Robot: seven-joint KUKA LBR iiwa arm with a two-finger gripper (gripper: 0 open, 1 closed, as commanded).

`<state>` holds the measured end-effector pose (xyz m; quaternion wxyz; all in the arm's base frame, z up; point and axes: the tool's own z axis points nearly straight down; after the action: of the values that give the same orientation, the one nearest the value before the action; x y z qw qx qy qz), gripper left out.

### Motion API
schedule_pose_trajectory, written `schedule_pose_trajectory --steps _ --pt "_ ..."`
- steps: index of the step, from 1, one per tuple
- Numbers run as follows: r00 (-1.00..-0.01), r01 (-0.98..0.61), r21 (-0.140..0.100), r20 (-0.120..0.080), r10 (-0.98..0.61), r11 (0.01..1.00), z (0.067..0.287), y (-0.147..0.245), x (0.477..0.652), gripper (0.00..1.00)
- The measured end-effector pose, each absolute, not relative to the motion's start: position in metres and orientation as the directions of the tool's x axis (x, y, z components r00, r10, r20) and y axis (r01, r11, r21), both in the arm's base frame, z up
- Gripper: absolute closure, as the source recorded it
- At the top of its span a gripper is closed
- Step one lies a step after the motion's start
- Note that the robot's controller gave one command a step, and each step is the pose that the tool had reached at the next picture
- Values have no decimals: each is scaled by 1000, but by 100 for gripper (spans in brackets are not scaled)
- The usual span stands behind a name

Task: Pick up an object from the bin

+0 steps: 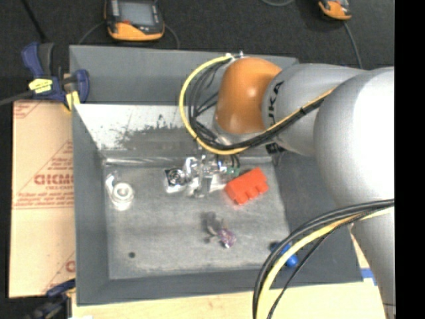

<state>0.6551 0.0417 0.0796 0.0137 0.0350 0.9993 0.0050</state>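
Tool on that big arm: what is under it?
The tool sits low in the bin, a shiny metal piece on one side, a red block on the other. Whatever lies straight beneath is covered.

The block (246, 186) lies on the floor of the bin (186, 286), toward the right side. The gripper (202, 176) is just left of the block, down near the floor. A small bit (174, 179) lies left of the block, past the gripper. A little round pot (121, 195) sits far left of the block, near the left wall. Another small thing (220, 232) lies in front of the block, a bit to the left.
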Motion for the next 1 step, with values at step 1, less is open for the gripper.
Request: schedule_pose_trajectory --steps 1 --pt "-997 72 5 -28 72 997 80 38 656 100"
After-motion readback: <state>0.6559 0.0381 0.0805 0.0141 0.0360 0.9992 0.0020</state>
